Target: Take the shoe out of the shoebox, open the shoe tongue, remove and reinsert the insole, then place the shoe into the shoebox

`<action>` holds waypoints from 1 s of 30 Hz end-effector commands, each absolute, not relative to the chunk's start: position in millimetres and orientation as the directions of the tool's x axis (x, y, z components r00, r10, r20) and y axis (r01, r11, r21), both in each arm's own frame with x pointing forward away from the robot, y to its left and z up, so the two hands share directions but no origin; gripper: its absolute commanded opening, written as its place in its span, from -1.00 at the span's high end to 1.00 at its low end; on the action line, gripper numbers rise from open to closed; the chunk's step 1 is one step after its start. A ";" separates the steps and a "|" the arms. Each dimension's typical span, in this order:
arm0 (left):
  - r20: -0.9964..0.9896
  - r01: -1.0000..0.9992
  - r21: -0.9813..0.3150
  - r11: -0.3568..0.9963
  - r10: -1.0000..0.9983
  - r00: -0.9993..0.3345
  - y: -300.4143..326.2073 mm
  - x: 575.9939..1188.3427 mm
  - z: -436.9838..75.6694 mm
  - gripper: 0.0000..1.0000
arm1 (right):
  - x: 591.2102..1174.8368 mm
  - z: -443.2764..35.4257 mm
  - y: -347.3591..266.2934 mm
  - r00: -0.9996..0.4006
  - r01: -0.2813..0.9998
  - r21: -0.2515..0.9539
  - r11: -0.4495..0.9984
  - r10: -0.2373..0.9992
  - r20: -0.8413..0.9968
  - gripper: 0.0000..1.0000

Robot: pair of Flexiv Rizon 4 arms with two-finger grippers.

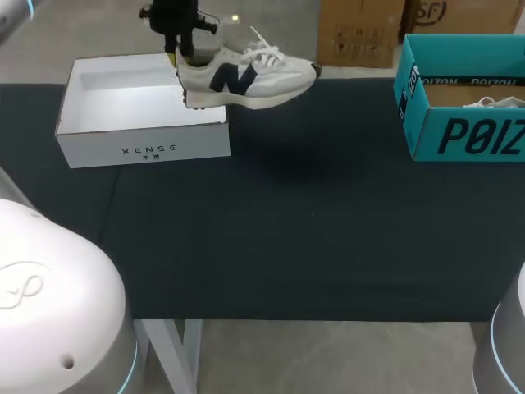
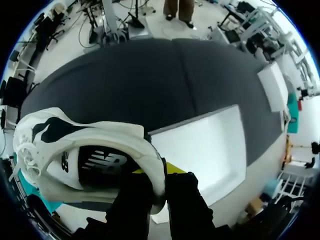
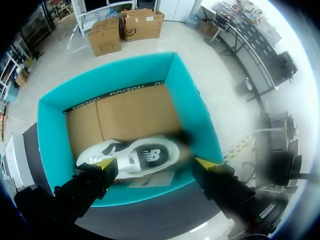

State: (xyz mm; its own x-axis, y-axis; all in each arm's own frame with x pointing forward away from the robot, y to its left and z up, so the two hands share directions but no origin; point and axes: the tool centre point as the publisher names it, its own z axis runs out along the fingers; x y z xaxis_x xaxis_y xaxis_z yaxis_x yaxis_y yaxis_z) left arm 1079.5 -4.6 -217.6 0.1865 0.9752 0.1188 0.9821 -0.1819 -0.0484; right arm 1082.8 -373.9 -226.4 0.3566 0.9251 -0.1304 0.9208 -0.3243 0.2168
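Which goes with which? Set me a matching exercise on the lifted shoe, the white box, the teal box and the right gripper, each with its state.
1. lifted shoe
2. white box
3. teal box
4. right gripper

a. open, above a box
b. contains a second shoe
c. heel clamped by the left gripper
d. empty

Pairs: 1-c, 2-d, 3-b, 4-a.

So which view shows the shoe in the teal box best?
The right wrist view: it looks down into the teal box and shows the shoe nearly whole. The head view catches only its laces; the left wrist view, nothing of it.
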 end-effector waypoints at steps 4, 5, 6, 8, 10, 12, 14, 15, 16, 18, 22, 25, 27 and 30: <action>0.147 0.951 0.184 -0.250 0.963 0.225 -34.0 988.1 -231.4 1.00 | 1083.2 -226.3 -373.9 0.357 0.921 0.216 -0.325 0.925 -0.130 -1.00; 0.136 0.947 0.186 -0.262 0.961 0.239 -37.0 983.5 -231.7 1.00 | 1083.2 -226.3 -373.9 0.357 0.921 0.216 -0.325 0.925 -0.130 -1.00; 0.120 0.942 0.208 -0.262 0.963 0.242 -39.6 980.4 -230.3 1.00 | 1083.2 -226.3 -373.9 0.357 0.921 0.216 -0.325 0.925 -0.130 -1.00; 0.115 0.937 0.215 -0.275 0.960 0.256 -41.4 978.2 -227.6 1.00 | 1083.2 -226.3 -373.9 0.357 0.921 0.216 -0.325 0.925 -0.130 -1.00; 0.115 0.937 0.215 -0.275 0.960 0.256 -41.4 978.2 -227.6 1.00 | 1083.2 -226.3 -373.9 0.357 0.921 0.216 -0.325 0.925 -0.130 -1.00; 0.115 0.937 0.215 -0.275 0.960 0.256 -41.4 978.2 -227.6 1.00 | 1083.2 -226.3 -373.9 0.357 0.921 0.216 -0.325 0.925 -0.130 -1.00; 0.115 0.937 0.215 -0.275 0.960 0.256 -41.4 978.2 -227.6 1.00 | 1083.2 -226.3 -373.9 0.357 0.921 0.216 -0.325 0.925 -0.130 -1.00; 0.115 0.937 0.215 -0.275 0.960 0.256 -41.4 978.2 -227.6 1.00 | 1083.2 -226.3 -373.9 0.357 0.921 0.216 -0.325 0.925 -0.130 -1.00; 0.115 0.937 0.215 -0.275 0.960 0.256 -41.4 978.2 -227.6 1.00 | 1083.2 -226.3 -373.9 0.357 0.921 0.216 -0.325 0.925 -0.130 -1.00; 0.115 0.937 0.215 -0.275 0.960 0.256 -41.4 978.2 -227.6 1.00 | 1083.2 -226.3 -373.9 0.357 0.921 0.216 -0.325 0.925 -0.130 -1.00; 0.115 0.937 0.215 -0.275 0.960 0.256 -41.4 978.2 -227.6 1.00 | 1083.2 -226.3 -373.9 0.357 0.921 0.216 -0.325 0.925 -0.130 -1.00; 0.115 0.937 0.215 -0.275 0.960 0.256 -41.4 978.2 -227.6 1.00 | 1083.2 -226.3 -373.9 0.357 0.921 0.216 -0.325 0.925 -0.130 -1.00; 0.115 0.937 0.215 -0.275 0.960 0.256 -41.4 978.2 -227.6 1.00 | 1083.2 -226.3 -373.9 0.357 0.921 0.216 -0.325 0.925 -0.130 -1.00; 0.123 0.935 0.226 -0.273 0.960 0.251 -56.6 968.1 -236.4 1.00 | 1083.2 -226.3 -373.9 0.357 0.921 0.216 -0.325 0.925 -0.130 -1.00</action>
State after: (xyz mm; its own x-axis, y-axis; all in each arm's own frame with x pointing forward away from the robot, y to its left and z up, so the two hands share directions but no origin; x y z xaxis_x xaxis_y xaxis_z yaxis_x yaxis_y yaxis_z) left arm 976.3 -47.9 -230.4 0.2560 0.9606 0.1081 0.9520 -0.2699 0.1441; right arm 1082.7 -374.0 -226.4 0.3566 0.9251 -0.1304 0.9207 -0.3244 0.2168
